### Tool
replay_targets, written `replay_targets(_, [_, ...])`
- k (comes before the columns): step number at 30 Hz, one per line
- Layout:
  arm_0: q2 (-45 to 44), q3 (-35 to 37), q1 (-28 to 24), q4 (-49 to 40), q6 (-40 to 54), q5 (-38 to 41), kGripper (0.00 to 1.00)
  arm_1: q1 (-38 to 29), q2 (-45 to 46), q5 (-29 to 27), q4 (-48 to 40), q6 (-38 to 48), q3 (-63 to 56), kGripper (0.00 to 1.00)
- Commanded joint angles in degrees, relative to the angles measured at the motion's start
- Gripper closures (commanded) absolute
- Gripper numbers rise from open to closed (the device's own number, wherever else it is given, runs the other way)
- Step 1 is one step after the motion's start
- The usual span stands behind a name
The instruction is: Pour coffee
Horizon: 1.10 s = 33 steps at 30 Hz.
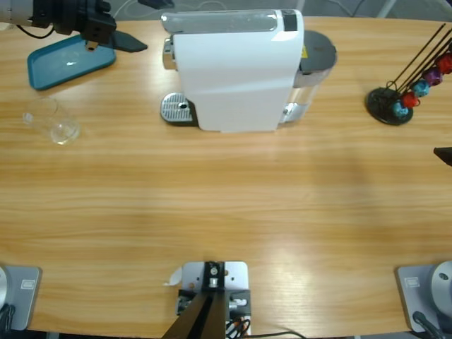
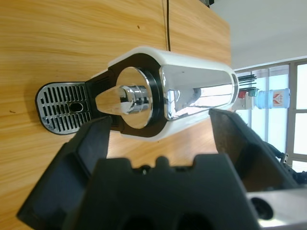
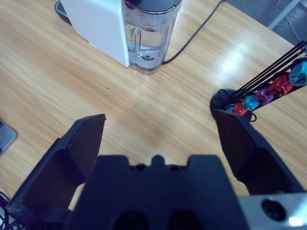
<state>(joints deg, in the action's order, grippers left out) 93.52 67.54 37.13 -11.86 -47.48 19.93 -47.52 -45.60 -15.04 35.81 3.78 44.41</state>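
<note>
At the far left of the high view I see a teal rectangular plastic tray [image 1: 67,62] lying near the back edge of the long wooden counter [image 1: 226,205]. The left end effector [image 1: 116,39] hangs over the tray's right corner, its black jaws pointing toward the machine. In the left wrist view that end effector [image 2: 158,139] stands wide open with nothing between its jaws, looking at the machine's chrome spout [image 2: 127,100] and slotted grey drip grille [image 2: 62,108].

Just in front of the tray sits a small clear drinking glass [image 1: 55,121], standing apart from it and close to the counter's left edge. I cannot tell whether any coffee lies in it; it looks clear from above.

Between the glass and the machine the counter is bare wood. The white box-shaped capsule coffee machine [image 1: 236,67] stands at the back middle, its drip grille [image 1: 178,109] on its left side and its clear water tank [image 1: 311,67] on its right. The front half of the counter is open, except for the arm bases at its corners and the metal mount at the front middle.

Further right, a black wire capsule rack [image 1: 399,99] holding red, blue and purple capsules [image 1: 424,81] stands near the right edge, well apart from the machine.

The right end effector [image 3: 158,139] is spread open and holds nothing, above bare wood in front of the rack [image 3: 230,103]. In the high view only a black tip shows at the right edge.
</note>
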Motion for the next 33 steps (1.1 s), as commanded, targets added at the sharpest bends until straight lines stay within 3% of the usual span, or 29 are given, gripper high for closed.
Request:
replay_targets(1, [5.3,1.4,-0.6,3.2,-0.6,1.6,0.274,-0.6,-0.6,0.6,-0.5,-0.6,-1.5,0.000])
replay_targets(2, [5.7,1.9,-0.6,3.2,-0.7,2.1,0.285,-0.6,-0.6,0.6,-0.5,-0.5,-1.5,0.000])
replay_targets(4, [6.1,2.5,-0.6,3.2,-0.9,2.8,0.462,-0.6,-0.7,0.6,-0.5,-0.5,-1.4,0.000])
replay_targets(5, [6.1,2.5,-0.6,3.2,-1.2,3.0,0.494,-0.6,-0.7,0.6,-0.5,-0.5,-1.5,0.000])
replay_targets(9, [5.4,1.8,-0.6,3.1,-1.5,5.1,0.528,-0.6,-0.7,0.6,-0.5,-0.4,-1.5,0.000])
replay_targets(10, [5.3,1.5,-0.7,3.1,-1.6,5.5,0.637,-0.6,-0.8,0.6,-0.5,-0.4,-1.5,0.000])
replay_targets(11, [5.0,1.1,-0.8,3.0,-1.9,6.0,0.830,-0.6,-0.8,0.6,-0.5,-0.3,-1.5,0.000])
replay_targets(12, [4.8,0.7,-1.1,3.0,-2.3,7.0,0.900,-0.6,-0.8,0.6,-0.5,-0.3,-1.5,0.000])
replay_targets(14, [4.5,0.2,-1.4,3.0,-2.8,8.7,0.913,-0.6,-0.7,0.5,-0.5,-0.2,-1.5,0.000])
replay_targets(15, [4.3,0.0,-1.5,3.0,-2.7,8.8,0.985,-0.6,-0.7,0.5,-0.5,-0.2,-1.5,0.000])
replay_targets(27, [0.3,0.5,-1.3,8.2,0.2,7.7,1.000,-0.6,-0.6,0.5,-0.6,-0.2,-1.5,0.000])
replay_targets(33, [0.0,5.0,1.2,11.7,-0.3,8.2,1.000,-0.6,-0.6,0.5,-0.6,-0.2,-1.5,0.000])
